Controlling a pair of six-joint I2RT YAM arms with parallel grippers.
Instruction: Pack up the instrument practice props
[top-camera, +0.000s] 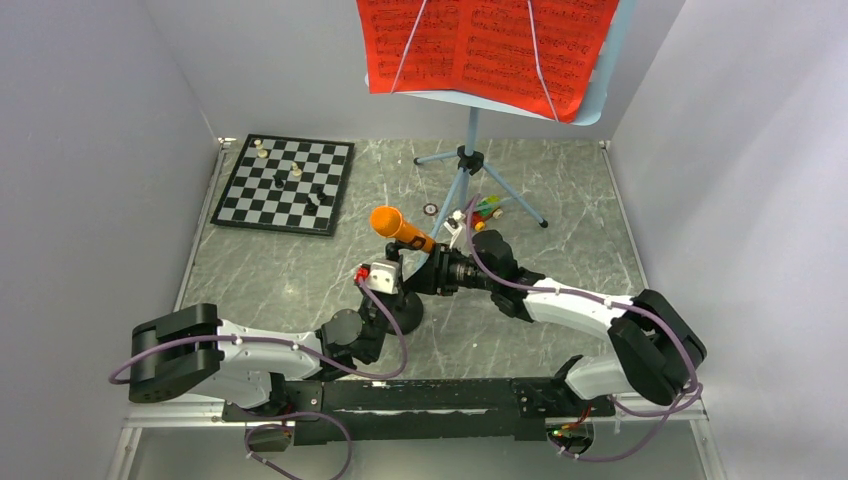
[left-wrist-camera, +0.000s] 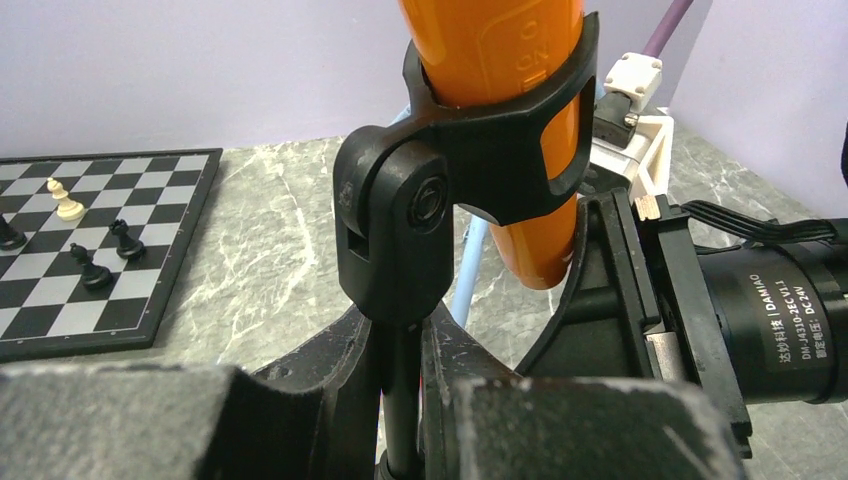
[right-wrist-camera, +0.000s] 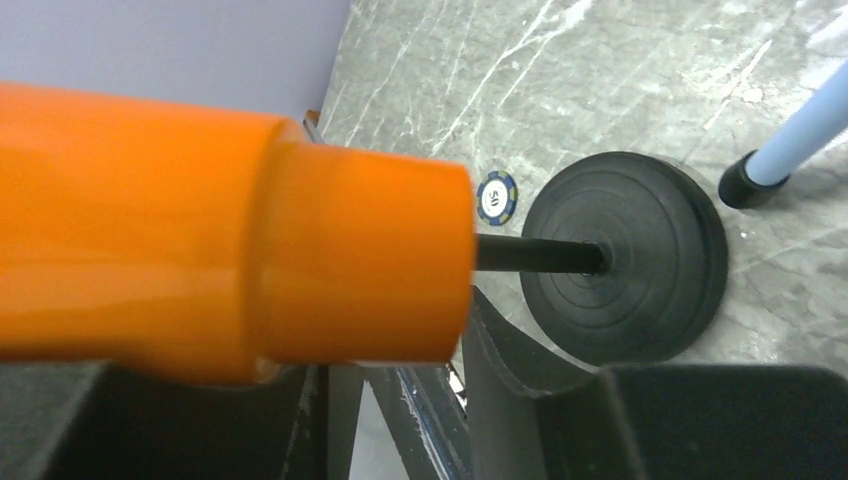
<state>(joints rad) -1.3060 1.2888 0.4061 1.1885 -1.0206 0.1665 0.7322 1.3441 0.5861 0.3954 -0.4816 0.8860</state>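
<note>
Microphone sits in its stand clip; left pincer pinches the post; right pincer, no grip.

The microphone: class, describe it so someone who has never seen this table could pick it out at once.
On the grey marble-patterned table, find the black round-base stand near the middle of the front edge. Clipped at its top, tilted, is the orange plastic microphone; unlike the flat red sheet-music pages behind, it is a rounded-headed rod.

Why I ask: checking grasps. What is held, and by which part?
The left pincer clamps the stand's black post below the clip. The right pincer does not grip the orange microphone.
</note>
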